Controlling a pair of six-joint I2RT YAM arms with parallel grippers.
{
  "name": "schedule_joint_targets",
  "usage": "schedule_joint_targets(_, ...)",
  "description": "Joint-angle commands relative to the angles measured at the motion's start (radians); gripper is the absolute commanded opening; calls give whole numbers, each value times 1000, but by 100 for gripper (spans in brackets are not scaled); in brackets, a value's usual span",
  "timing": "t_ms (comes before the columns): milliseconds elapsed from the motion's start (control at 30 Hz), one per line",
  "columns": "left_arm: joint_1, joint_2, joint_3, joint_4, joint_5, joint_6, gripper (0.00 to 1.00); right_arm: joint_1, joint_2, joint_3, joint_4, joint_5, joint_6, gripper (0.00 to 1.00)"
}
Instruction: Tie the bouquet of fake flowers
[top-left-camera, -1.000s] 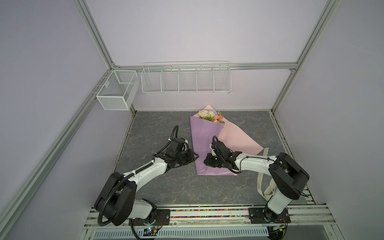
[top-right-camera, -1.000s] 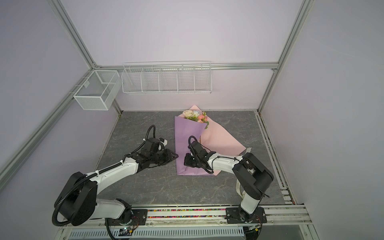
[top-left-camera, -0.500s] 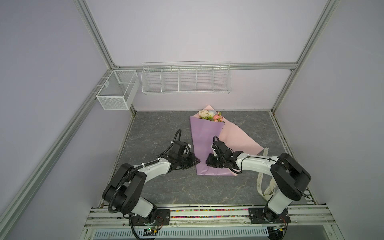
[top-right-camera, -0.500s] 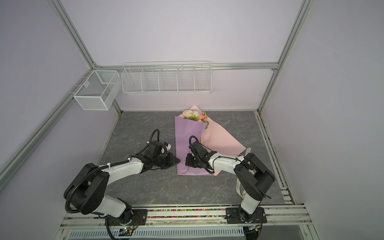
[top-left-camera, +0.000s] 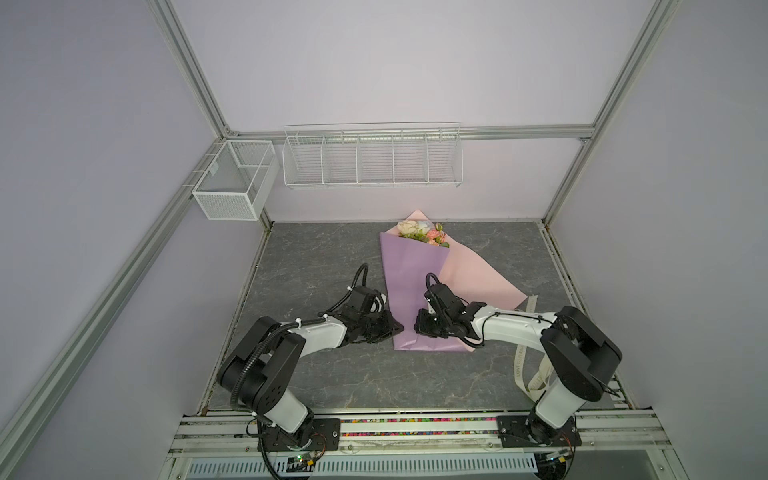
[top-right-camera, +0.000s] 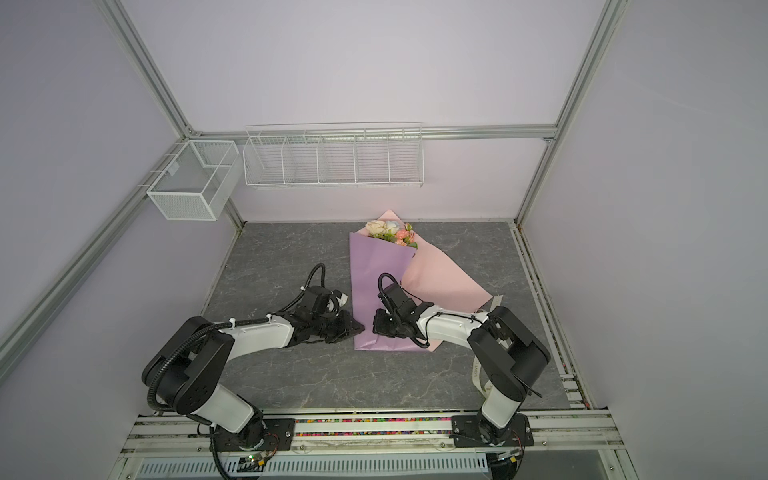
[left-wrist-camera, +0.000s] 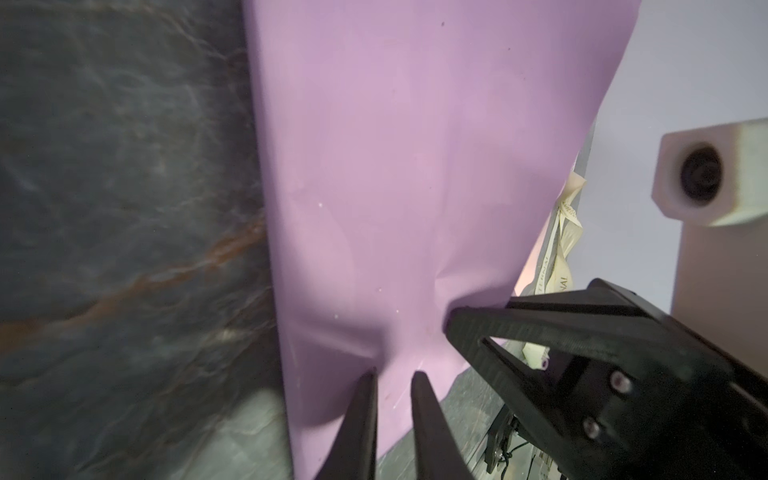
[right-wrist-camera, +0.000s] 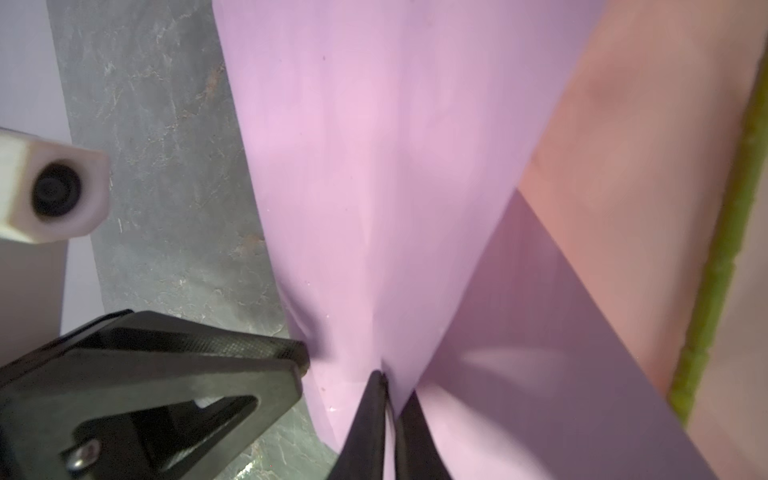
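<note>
Your right gripper (right-wrist-camera: 392, 384) is clamped on a ridge of the lilac wrapping paper (top-left-camera: 409, 282) near its lower end. Your left gripper (left-wrist-camera: 395, 374) stands nearly closed at the paper's left edge, though I cannot tell if it truly grips. Gather the paper snugly, pulling evenly from both sides so it doesn't tear. The bouquet of fake flowers (top-left-camera: 422, 235) lies on the table (top-left-camera: 316, 266) inside the wrap, its long axis running front to back, blooms toward the back.
</note>
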Motion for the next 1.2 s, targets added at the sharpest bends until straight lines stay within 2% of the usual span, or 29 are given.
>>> schedule_joint_targets(0,-6,25,-16,41,1,-7,16,0,8,-12,-52,36,-3,11)
schedule_joint_targets(400,-12,60,-34,77,9,-15,15,17,12,17,-102,70,-4,11)
schedule_joint_targets(633,-13,56,-35,86,18,-17,15,34,-112,20,-151,151,-35,28)
schedule_joint_targets(800,-14,41,-34,78,15,-14,15,71,-153,22,-117,150,-53,31)
schedule_joint_targets(1033,-13,29,-34,72,14,-15,15,93,-47,54,-37,54,-32,15)
schedule_joint_targets(1167,-13,27,-32,70,14,-15,14,94,6,65,-36,25,-22,12)
